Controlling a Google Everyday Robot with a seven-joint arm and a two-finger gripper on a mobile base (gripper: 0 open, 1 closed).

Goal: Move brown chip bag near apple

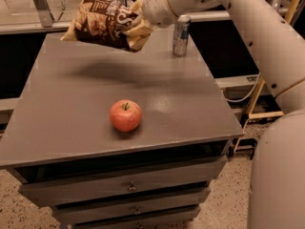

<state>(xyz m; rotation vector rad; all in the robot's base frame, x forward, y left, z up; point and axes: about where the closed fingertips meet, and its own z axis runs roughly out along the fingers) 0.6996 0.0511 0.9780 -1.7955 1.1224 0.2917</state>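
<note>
gripper (136, 30): high in the camera view, above the back part of the table and just left of the can; its tan fingers (138, 41) are clamped on the right end of the brown chip bag.
brown chip bag (100, 19): held in the air, clear of the tabletop, lying roughly level with a slight tilt; its free left end points toward the table's far left corner. Dark brown and tan, crinkled, with large white lettering on the side facing the camera.
shadow (107, 73): a soft dark patch on the tabletop beneath the bag, between the bag and the apple.
apple (125, 115): red-orange, resting on the table near its middle and toward the front edge, stem dimple up. It is well apart from the bag, which hangs behind and above it.
silver can (181, 35): slim, upright near the table's back right; close beside the gripper's wrist, though whether they touch cannot be told.
arm (248, 27): white, reaching in from the right across the top of the view; a large rounded segment fills the lower right corner.
table (57, 123): grey, flat-topped.
drawers (128, 187): stacked under the tabletop, each with a small knob at its centre.
floor (228, 209): speckled, seen below and to the right of the table.
</note>
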